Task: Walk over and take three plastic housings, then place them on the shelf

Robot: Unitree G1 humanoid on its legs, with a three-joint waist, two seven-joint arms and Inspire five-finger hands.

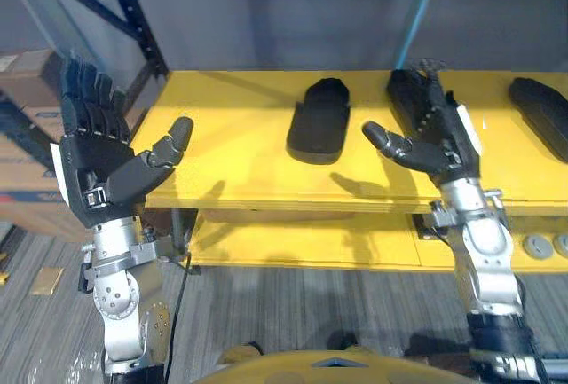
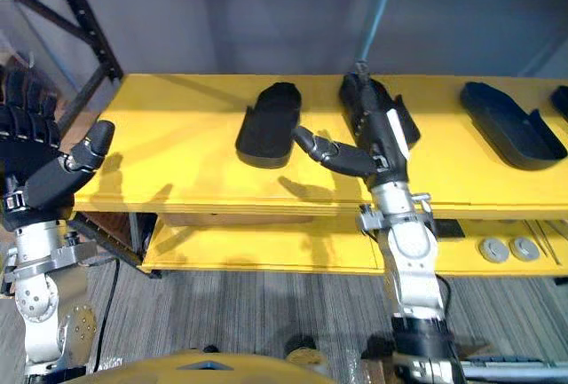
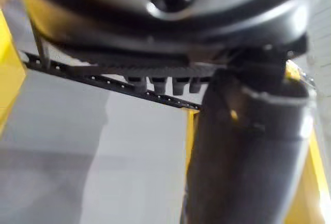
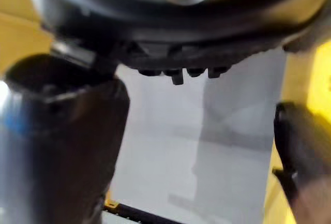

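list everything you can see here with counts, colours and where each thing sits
moulded plastic housings: at least three, black, in a row on the top board
two-level shelf: one, yellow, straight ahead
round discs: two, grey, lower board, right
cardboard boxes: several, brown, far left
blue racking: one frame, dark blue, left of the shelf
left hand: open, raised at left
right hand: open, over the second housing

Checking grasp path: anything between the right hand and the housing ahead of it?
Nothing visible. The open right hand hangs right at the housing; the left housing lies apart from both on the yellow surface.
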